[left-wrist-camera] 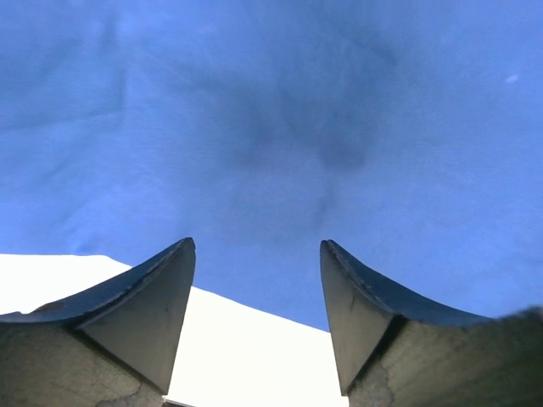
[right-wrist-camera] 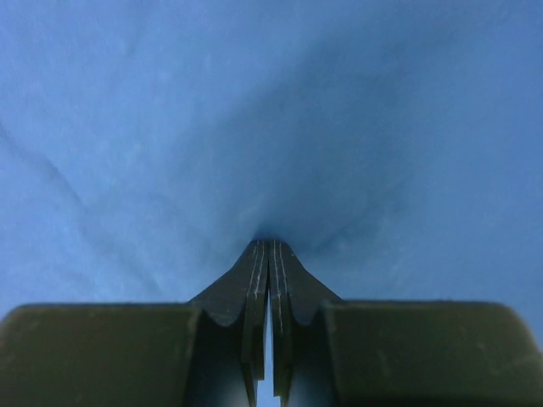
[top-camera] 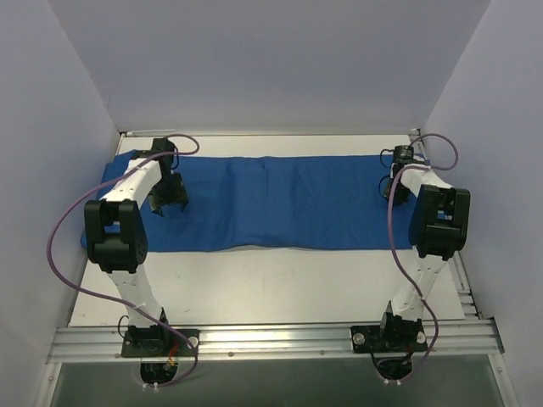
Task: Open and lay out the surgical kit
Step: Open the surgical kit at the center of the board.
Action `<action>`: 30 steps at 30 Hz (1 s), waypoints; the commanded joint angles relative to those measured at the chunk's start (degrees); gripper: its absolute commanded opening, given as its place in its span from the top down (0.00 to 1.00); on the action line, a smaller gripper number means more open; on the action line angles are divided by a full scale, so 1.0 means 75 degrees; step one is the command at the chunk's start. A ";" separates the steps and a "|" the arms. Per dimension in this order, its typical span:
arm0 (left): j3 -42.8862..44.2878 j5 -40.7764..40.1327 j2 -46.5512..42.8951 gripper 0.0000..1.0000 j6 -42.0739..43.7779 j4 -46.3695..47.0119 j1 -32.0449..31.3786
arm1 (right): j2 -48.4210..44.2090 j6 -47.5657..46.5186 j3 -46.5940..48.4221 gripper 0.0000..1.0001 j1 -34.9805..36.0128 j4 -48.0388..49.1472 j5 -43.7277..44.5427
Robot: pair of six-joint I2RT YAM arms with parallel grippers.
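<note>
the blue cloth wrap is lying spread in a long band across the upper middle of the top view, reaching from the left wall side almost to the right edge of the table, with soft creases running through it. no steel tray or ring-handled instruments are showing in any view, so whether they are lying under the fabric cannot be told. the left gripper is hovering over the cloth's left end with its jaws standing apart and nothing between them; in its wrist view the fingers are framing bare blue fabric, with the cloth's edge and white table showing below. the right gripper is sitting at the cloth's right end with its jaws pressed together, and folds are running in toward the tips, which is reading as a pinch on the fabric. it is probably holding that end so the wrap is lying taut and flat, while the left one is lining up a grasp.
</note>
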 commanded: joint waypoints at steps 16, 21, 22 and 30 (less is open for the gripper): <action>0.1293 -0.0325 0.0061 0.26 0.0284 -0.0594 0.1434 | 0.1537 -0.0129 0.0814 1.00 -0.0683 -0.0354 0.0085; 0.1492 -0.0046 0.0389 0.26 0.0202 -0.0465 0.1400 | 0.0637 0.0093 0.0650 0.86 0.0126 -0.0294 -0.0197; 0.1609 0.0025 0.0436 0.25 0.0179 -0.0453 0.1388 | 0.0494 0.0233 0.0626 0.81 0.0150 -0.0260 -0.0278; 0.1974 0.1080 0.1279 0.22 -0.0372 -0.0115 0.1224 | 0.0456 0.0808 0.1727 0.46 0.0525 0.0686 -0.2314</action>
